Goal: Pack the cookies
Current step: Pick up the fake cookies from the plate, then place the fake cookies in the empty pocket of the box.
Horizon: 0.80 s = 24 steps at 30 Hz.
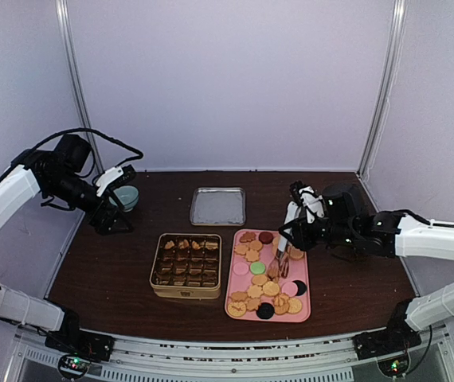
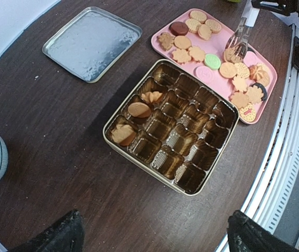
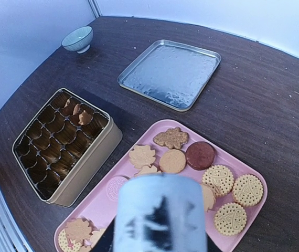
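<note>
Closest to your right wrist lens sits a grey blur, probably the handle of the tongs (image 2: 238,41). Your right gripper (image 1: 295,225) clamps them half-closed, tips hanging down over the middle of the pink tray (image 3: 233,164). Directly under those tips lie the cookies (image 1: 260,280), spread across the tray, with a few in the tin (image 1: 183,292) just left of it. Your left gripper (image 2: 155,239), spread wide and empty, hangs well left of the tray, so the right arm is nearer.
</note>
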Each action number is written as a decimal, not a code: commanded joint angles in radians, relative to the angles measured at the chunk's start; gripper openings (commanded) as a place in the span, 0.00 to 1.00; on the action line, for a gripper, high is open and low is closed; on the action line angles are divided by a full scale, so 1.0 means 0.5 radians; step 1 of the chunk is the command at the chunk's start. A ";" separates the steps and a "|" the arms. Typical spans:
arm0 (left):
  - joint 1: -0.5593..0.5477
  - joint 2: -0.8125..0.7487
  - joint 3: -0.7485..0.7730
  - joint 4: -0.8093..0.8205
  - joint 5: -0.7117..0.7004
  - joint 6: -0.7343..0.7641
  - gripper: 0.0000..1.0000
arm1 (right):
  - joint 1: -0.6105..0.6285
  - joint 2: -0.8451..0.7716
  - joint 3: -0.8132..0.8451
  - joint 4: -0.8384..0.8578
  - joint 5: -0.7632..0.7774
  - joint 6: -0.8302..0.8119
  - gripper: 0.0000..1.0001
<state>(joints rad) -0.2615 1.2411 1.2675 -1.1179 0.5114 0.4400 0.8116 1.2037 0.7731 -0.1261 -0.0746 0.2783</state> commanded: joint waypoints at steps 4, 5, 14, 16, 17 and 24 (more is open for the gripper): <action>0.014 -0.037 0.028 0.019 0.004 0.037 0.98 | 0.000 -0.005 0.012 0.008 -0.012 0.011 0.16; 0.014 -0.036 0.030 0.018 0.009 0.039 0.98 | 0.001 -0.026 0.025 -0.002 -0.009 0.008 0.12; 0.015 -0.025 0.022 0.030 -0.039 0.034 0.98 | 0.041 -0.157 0.232 -0.069 0.060 -0.118 0.04; 0.014 -0.025 0.011 0.062 -0.081 0.010 0.98 | 0.061 -0.132 0.279 -0.029 0.077 -0.150 0.03; 0.018 -0.025 0.005 0.077 -0.114 -0.003 0.98 | 0.075 -0.107 0.305 -0.009 0.083 -0.163 0.03; 0.108 -0.011 -0.042 0.109 -0.180 -0.057 0.98 | 0.163 0.308 0.729 0.096 0.070 -0.264 0.00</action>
<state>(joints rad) -0.2367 1.2358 1.2667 -1.0981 0.4503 0.4278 0.8677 1.2461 1.0065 -0.1513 -0.0502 0.1894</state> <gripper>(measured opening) 0.978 0.247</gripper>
